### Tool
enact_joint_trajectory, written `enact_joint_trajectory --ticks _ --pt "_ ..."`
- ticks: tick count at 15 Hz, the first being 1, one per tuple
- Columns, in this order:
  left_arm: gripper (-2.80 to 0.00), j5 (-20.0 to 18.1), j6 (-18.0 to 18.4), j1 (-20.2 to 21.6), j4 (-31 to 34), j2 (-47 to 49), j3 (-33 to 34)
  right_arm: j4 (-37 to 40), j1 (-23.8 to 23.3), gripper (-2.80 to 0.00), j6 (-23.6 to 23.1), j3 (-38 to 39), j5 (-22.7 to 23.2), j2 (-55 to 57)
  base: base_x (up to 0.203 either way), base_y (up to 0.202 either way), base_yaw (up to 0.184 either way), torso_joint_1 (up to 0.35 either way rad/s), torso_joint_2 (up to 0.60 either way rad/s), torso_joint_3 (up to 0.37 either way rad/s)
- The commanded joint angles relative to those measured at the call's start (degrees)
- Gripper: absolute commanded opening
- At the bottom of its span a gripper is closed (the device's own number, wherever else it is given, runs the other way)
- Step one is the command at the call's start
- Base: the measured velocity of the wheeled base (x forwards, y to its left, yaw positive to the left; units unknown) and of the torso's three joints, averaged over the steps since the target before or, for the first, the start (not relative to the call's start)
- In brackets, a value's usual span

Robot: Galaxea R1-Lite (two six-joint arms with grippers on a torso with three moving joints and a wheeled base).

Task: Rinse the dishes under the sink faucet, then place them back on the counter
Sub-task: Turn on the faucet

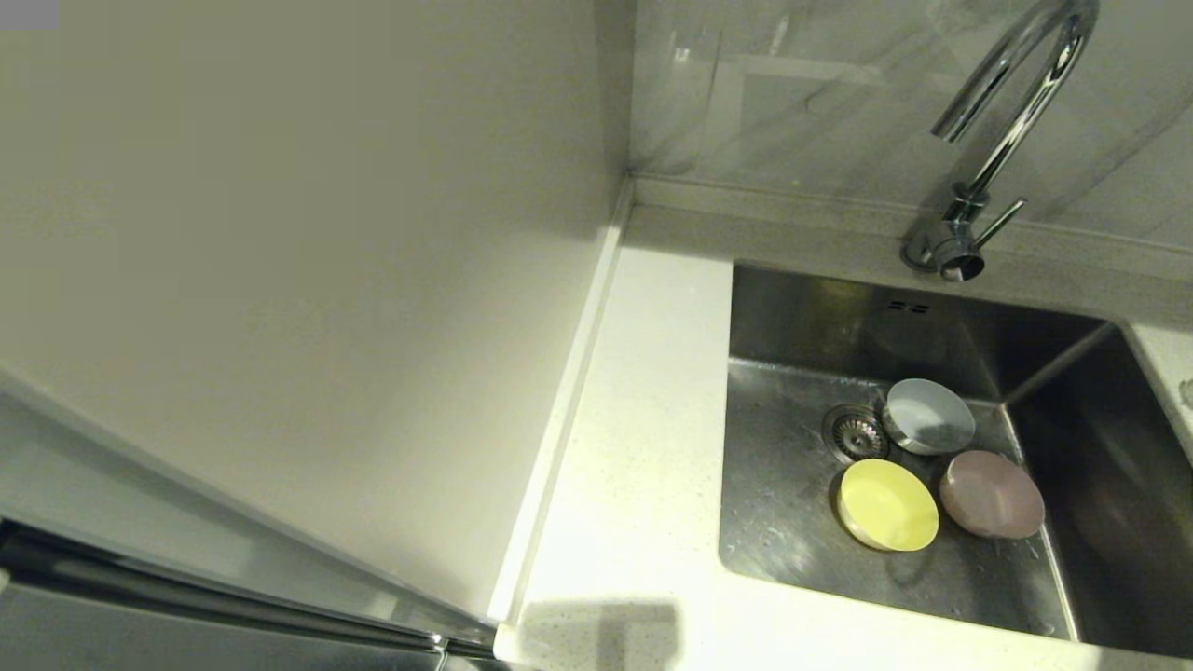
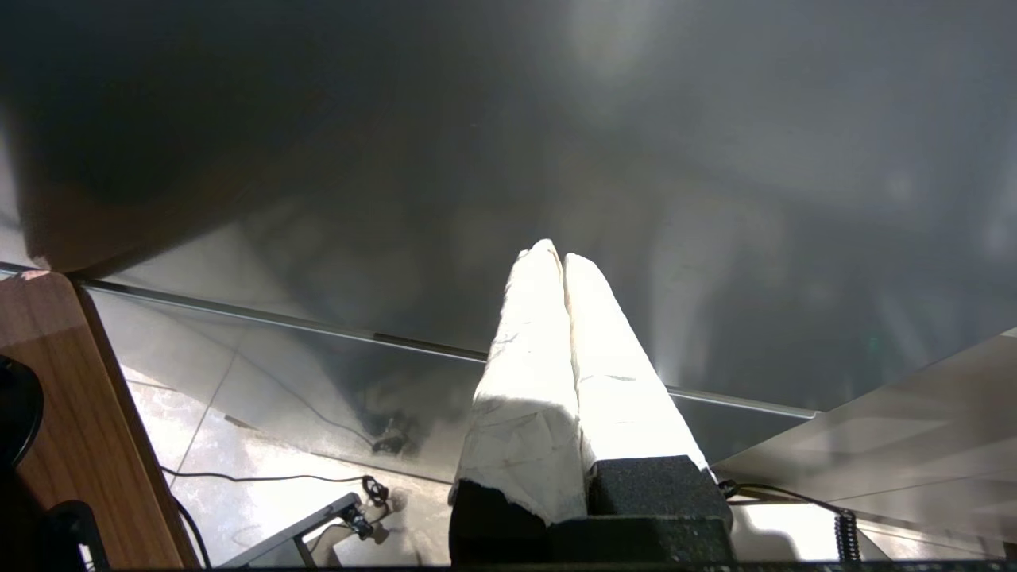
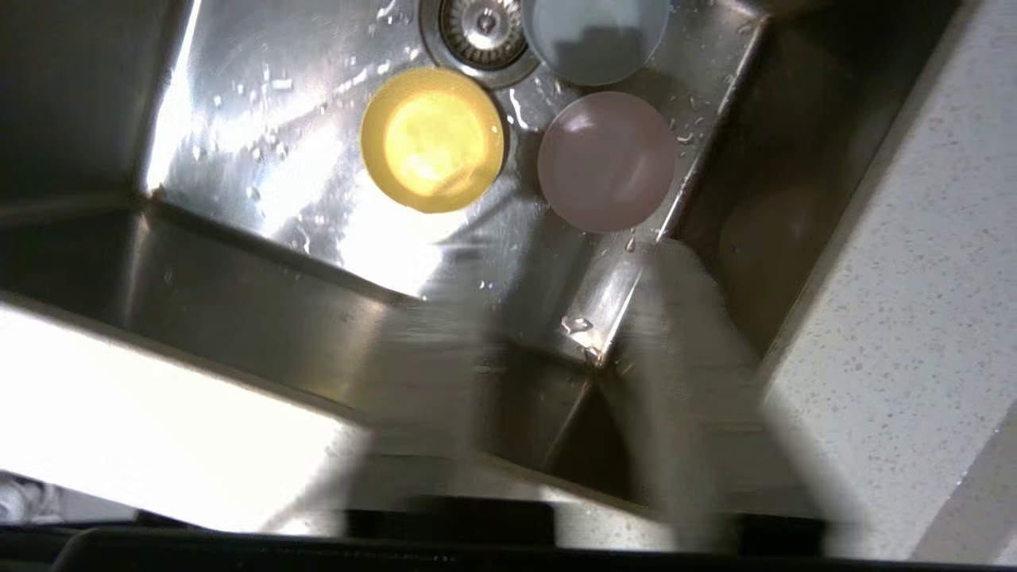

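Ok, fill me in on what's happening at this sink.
Three bowls, the blue bowl, yellow bowl and pink bowl, lie in the sink by the drain. No water runs from the faucet. The right gripper hangs above the sink's near edge, holding nothing. The left gripper is parked, shut, away from the counter.

Head view: high, looking forward and down over the white bench (image 1: 643,419) at the sink (image 1: 792,485), the faucet (image 1: 1007,121) at upper right, a plain wall to the left.

Left wrist view: low, from behind the left claw (image 2: 562,258), facing a grey panel with floor and cables below; shares nothing with the others.

Right wrist view: near, above the sink's (image 3: 262,159) front rim, looking into the basin past blurred fingers (image 3: 683,342).

Shared by head and right wrist views: drain (image 1: 855,431), yellow bowl (image 1: 888,504), pink bowl (image 1: 992,494), blue bowl (image 1: 928,416).
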Motion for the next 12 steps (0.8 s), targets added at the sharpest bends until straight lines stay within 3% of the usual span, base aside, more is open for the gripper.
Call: enact_joint_trajectory --ticks 1,5,9,12 --pt "-2.80 0.00 0.00 0.01 -0.02 0.00 0.18 1.76 0.70 -2.80 5.37 -4.60 0.49 1.58 0.000 0.000 0.000 0.000 0.00 0.000" --pt "-2.80 0.00 0.00 0.01 -0.02 0.00 0.18 3.51 6.22 -2.80 14.45 -14.83 2.67 5.01 0.000 0.000 0.000 0.000 0.00 0.000" --pt "-2.80 0.00 0.00 0.01 -0.02 0.00 0.18 2.72 12.37 -2.80 15.13 -15.64 2.78 3.93 0.000 0.000 0.000 0.000 0.00 0.000" --pt "-2.80 0.00 0.00 0.01 -0.02 0.00 0.18 -12.27 18.32 -2.80 18.61 -18.26 2.48 8.66 0.000 0.000 0.000 0.000 0.00 0.000"
